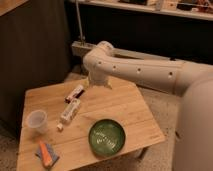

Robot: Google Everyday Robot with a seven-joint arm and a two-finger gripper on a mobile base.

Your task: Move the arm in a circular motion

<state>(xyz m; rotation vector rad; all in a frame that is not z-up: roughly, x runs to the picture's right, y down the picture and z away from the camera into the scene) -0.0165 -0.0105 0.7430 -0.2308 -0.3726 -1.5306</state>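
At the table's (122, 106) near left corner an orange object (45, 153) lies on a blue-grey cloth (48, 156). A green bowl (106, 136) sits near the front edge, right of centre. A clear cup (37, 121) stands upright at the left edge, with the white cap of a lying bottle between it and the bowl. Just behind the cap lies the bottle's body (70, 111), and beyond that a red, white and black tube (75, 93), both set on a slant. The arm (150, 72) enters from the right, thick and off-white, runs left above the table's far side, bends at a rounded elbow and turns down. The gripper (98, 83) hangs at its end over the far edge of the table, just past the tube and clear of it; it is open. Behind stands a dark wall (35, 45) with a pale rail (80, 49)
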